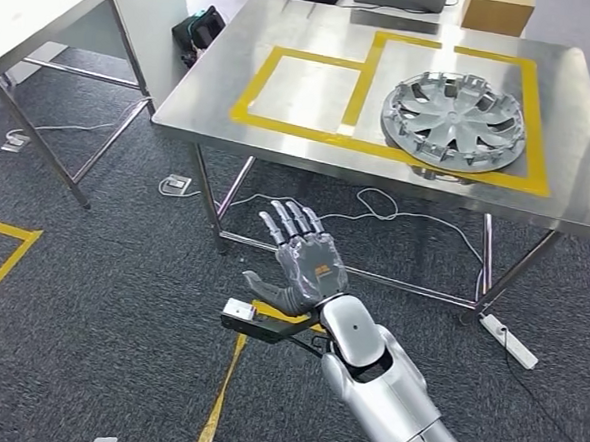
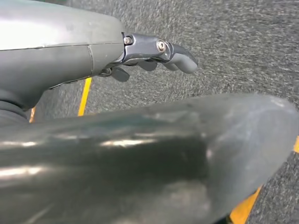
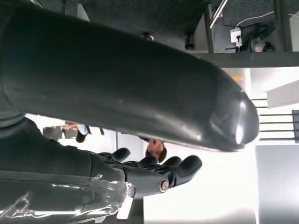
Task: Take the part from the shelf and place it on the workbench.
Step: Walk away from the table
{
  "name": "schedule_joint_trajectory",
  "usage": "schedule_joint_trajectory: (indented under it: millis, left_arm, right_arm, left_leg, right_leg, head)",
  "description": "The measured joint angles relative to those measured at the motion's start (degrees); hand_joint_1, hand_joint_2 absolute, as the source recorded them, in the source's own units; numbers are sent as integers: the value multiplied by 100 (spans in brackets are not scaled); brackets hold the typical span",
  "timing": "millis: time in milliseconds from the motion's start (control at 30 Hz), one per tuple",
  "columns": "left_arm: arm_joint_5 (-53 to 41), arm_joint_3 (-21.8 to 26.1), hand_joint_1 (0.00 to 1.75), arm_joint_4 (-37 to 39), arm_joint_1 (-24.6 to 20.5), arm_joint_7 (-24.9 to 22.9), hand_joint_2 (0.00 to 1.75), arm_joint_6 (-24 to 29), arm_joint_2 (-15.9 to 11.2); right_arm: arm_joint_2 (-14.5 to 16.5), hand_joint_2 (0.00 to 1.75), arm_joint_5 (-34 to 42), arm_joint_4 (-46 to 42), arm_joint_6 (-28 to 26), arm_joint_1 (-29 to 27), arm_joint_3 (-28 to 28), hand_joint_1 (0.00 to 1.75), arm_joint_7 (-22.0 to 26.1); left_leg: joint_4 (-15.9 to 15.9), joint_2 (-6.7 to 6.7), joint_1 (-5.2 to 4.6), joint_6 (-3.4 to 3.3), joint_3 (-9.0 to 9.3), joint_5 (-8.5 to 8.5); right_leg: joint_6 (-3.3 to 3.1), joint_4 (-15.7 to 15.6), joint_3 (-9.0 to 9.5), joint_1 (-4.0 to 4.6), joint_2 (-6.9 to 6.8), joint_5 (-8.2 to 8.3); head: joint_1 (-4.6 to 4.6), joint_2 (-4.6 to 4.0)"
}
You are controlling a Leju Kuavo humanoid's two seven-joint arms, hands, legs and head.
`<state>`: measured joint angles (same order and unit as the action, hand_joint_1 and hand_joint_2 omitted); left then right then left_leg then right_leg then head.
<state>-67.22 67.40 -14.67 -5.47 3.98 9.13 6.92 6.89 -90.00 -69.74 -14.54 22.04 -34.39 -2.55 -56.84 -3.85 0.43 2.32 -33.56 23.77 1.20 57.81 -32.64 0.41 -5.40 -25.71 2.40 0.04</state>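
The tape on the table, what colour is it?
Yellow tape on the steel table, clearest in the head view.

You won't find any text you can read here; the small orange mark on the back of the right hand (image 1: pixel 304 267) is too blurred to make out.

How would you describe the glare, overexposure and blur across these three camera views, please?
Head view: sharp and evenly lit, with soft glare on the steel workbench around the wheel cover. Left wrist view: the carpet is grainy, and a large dark shape close to the lens is smeared out of focus below the left hand. Right wrist view: the bright background is blown out white behind the right hand.
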Motion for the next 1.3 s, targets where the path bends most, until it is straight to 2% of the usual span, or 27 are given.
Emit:
schedule_joint_trajectory:
  millis: [67, 100, 133, 167, 200, 233, 267, 300, 333, 367, 400, 467, 533, 600, 667, 733, 800, 833, 867, 900, 967, 1033, 1100, 1133, 1167, 1233, 1300]
  left_arm:
    - [-9, 12, 0, 1, 7, 7, 0, -12, 2]
    - [-15, 18, 0, 1, 19, 11, 0, -17, 2]
    - [-20, 22, 0, 1, 25, 16, 0, -21, -1]
    - [-29, 25, 0, 1, 22, 19, 0, -25, -5]
    - [-38, 26, 0, 1, 13, 20, 0, -28, -8]
    - [-48, 27, 0, 1, 1, 20, 0, -29, -13]
    - [-56, 28, 0, 1, -5, 20, 0, -30, -13]
    - [-61, 30, 0, 1, -2, 20, 0, -31, -14]
    - [-66, 31, 0, 2, 5, 20, 0, -31, -14]
    - [-69, 31, 0, 2, 11, 19, 0, -30, -15]
    - [-74, 32, 0, 2, 14, 19, 0, -28, -18]
    - [-82, 32, 0, 2, 5, 10, 0, -22, -25]
    - [-91, 32, 0, 2, 6, -6, 0, -14, -32]
    - [-103, 34, 0, 2, 32, -21, 0, -5, -46]
    - [-114, 37, 0, 7, 45, -33, 0, 3, -48]
    - [-123, 37, 0, 12, 23, -42, 0, 7, -33]
    - [-131, 38, 0, 12, 7, -44, 0, 8, -27]
    - [-133, 38, 0, 12, 9, -44, 0, 8, -26]
    - [-134, 38, 0, 12, 14, -46, 0, 9, -28]
    - [-135, 39, 0, 12, 16, -48, 0, 9, -31]
    - [-138, 40, 0, 12, 2, -51, 0, 8, -32]
    - [-142, 40, 0, 12, -14, -52, 0, 5, -27]
    - [-143, 40, 0, 12, -7, -56, 0, 3, -26]
    - [-143, 40, 0, 12, 2, -60, 0, 3, -26]
    - [-143, 41, 0, 12, 4, -66, 0, 6, -27]
    - [-143, 42, 0, 12, -7, -75, 0, 10, -34]
    - [-143, 43, 0, 12, -17, -83, 0, 12, -38]
  right_arm:
    - [-4, 0, -2, -7, -5, 15, -58, 0, -54]
    - [-5, 0, -3, -10, -7, 26, -95, 0, -79]
    - [-7, 0, -3, -16, -7, 43, -131, 0, -102]
    - [-12, 0, -3, -21, -7, 63, -163, 0, -125]
    - [-22, 0, -3, -25, -7, 81, -193, 0, -143]
    - [-34, 0, -3, -25, -5, 92, -219, 0, -157]
    - [-46, 0, -3, -23, -4, 95, -245, 0, -170]
    - [-56, 0, -3, -21, -3, 96, -272, 0, -180]
    - [-61, 0, -3, -19, -2, 99, -297, 0, -187]
    - [-63, 0, -3, -18, -2, 108, -320, 0, -191]
    - [-63, 0, -3, -18, -2, 122, -338, 0, -192]
    - [-64, 0, -3, -18, -2, 159, -366, 0, -191]
    - [-66, 0, -4, -18, -2, 186, -392, 0, -189]
    - [-68, 0, -5, -18, -2, 201, -429, 0, -190]
    - [-68, 0, -5, -16, -8, 222, -471, 0, -193]
    - [-68, 0, -7, -3, -17, 241, -494, 0, -202]
    - [-69, 0, -8, 23, -24, 246, -504, 0, -214]
    - [-70, 0, -8, 37, -26, 247, -512, 0, -217]
    - [-70, 0, -8, 46, -28, 250, -521, 0, -220]
    - [-70, 0, -8, 51, -30, 256, -531, 0, -222]
    - [-71, 0, -7, 54, -39, 281, -545, 0, -234]
    - [-72, 0, -6, 57, -51, 306, -561, 0, -252]
    - [-72, 0, -6, 62, -57, 317, -586, 0, -268]
    - [-72, 0, -6, 63, -60, 323, -600, 0, -276]
    - [-73, 0, -6, 63, -64, 332, -610, 0, -286]
    - [-81, 0, -5, 70, -70, 345, -626, 0, -308]
    - [-92, 0, -6, 92, -70, 338, -639, 0, -321]
  left_leg:
    - [25, 114, -12, -109, -32, -8]
    - [31, 174, -8, -148, -42, -21]
    - [37, 233, 0, -190, -50, -38]
    - [43, 291, 10, -229, -60, -56]
    - [44, 354, 14, -258, -74, -69]
    - [44, 421, 10, -281, -90, -78]
    - [43, 495, 5, -295, -105, -87]
    - [41, 578, 1, -298, -115, -97]
    - [40, 659, -1, -297, -121, -107]
    - [38, 745, 1, -288, -123, -118]
    - [37, 829, 5, -274, -124, -129]
    - [24, 972, 4, -226, -150, -157]
    - [29, 1092, 23, -150, -205, -203]
    - [48, 1172, 51, -69, -248, -246]
    - [-156, 935, 32, -12, -368, -104]
    - [-822, 578, 15, 31, -683, 270]
    - [-1485, 463, 25, 62, -976, 529]
    - [-1564, 446, 29, 70, -992, 515]
    - [-1424, 425, 32, 73, -896, 407]
    - [-1094, 361, 33, 73, -696, 236]
    - [-346, 84, 16, 53, -265, -19]
    - [-14, -46, -12, -30, -103, -68]
    - [0, 96, -18, -136, -132, -72]
    - [3, 163, -11, -173, -137, -80]
    - [8, 231, -1, -210, -141, -92]
    - [12, 366, 7, -266, -150, -108]
    - [10, 525, -5, -293, -162, -117]
  right_leg:
    - [52, -8, 6, 7, -105, -1]
    - [85, 14, -6, -4, -66, -32]
    - [116, 112, -48, -20, 45, -113]
    - [142, 337, -147, -33, 198, -256]
    - [160, 682, -303, -44, 367, -446]
    - [162, 1092, -482, -47, 464, -641]
    - [159, 1464, -653, -45, 505, -785]
    - [152, 1670, -750, -44, 522, -830]
    - [141, 1660, -744, -43, 532, -766]
    - [124, 1422, -623, -45, 560, -604]
    - [106, 1028, -419, -52, 636, -398]
    - [78, 302, -53, -81, 910, -157]
    - [54, 60, 67, -82, 1040, -142]
    - [-4, 34, 78, -76, 918, -102]
    - [-78, -15, 88, -92, 768, -54]
    - [-118, -38, 82, -86, 600, -33]
    - [-125, -37, 67, -76, 417, -32]
    - [-123, -37, 63, -75, 331, -33]
    - [-118, -36, 64, -76, 251, -36]
    - [-108, -34, 69, -76, 174, -43]
    - [-60, -10, 71, -44, 47, -73]
    - [-5, 11, 75, 4, -62, -103]
    - [47, 6, 89, 6, -151, -124]
    - [80, 42, 77, -10, -79, -170]
    - [108, 177, 23, -26, 62, -269]
    - [136, 809, -251, -45, 406, -604]
    - [125, 1553, -615, -41, 515, -873]
  head:
    - [-16, 0]
    - [-20, 0]
    - [-25, 0]
    - [-31, 0]
    - [-39, 0]
    - [-44, 0]
    - [-48, 1]
    - [-49, 1]
    - [-50, 1]
    - [-51, 1]
    - [-51, 0]
    - [-48, 0]
    - [-47, 0]
    - [-50, 0]
    - [-2, 0]
    - [51, 0]
    - [56, 0]
    - [55, 0]
    - [56, 0]
    - [57, 0]
    - [63, 0]
    - [42, 0]
    - [17, 0]
    - [14, 0]
    - [8, 0]
    - [-14, 0]
    - [-26, 0]
